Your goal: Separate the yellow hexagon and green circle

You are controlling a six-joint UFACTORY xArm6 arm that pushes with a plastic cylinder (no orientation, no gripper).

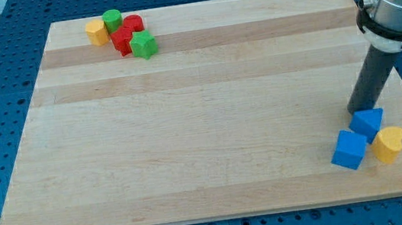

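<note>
Top left of wooden board (201, 112): cluster of five blocks. Leftmost, yellow hexagon (97, 32), touching green circle (113, 19) on its upper right, so not yet separated. Right of green circle, red cylinder-like block (133, 24), up against it. Below those, second red block (123, 41), shape unclear, touching green star-like block (144, 46) on its right. Middle of board bare wood, light and darker stripes.

Bottom right: blue cube (349, 149), then blue triangular-looking block (368, 123) just above and right of it, then yellow heart (389, 143) at far right, all three touching or nearly so. Dark rod coming down from view's upper right, my tip (352, 111) landing just above-left of upper blue block, touching or nearly touching, cannot tell which. No jaws on this rig, plain rod only, so nothing to open or close. Tip well apart from yellow hexagon and green circle, whole board width between.
</note>
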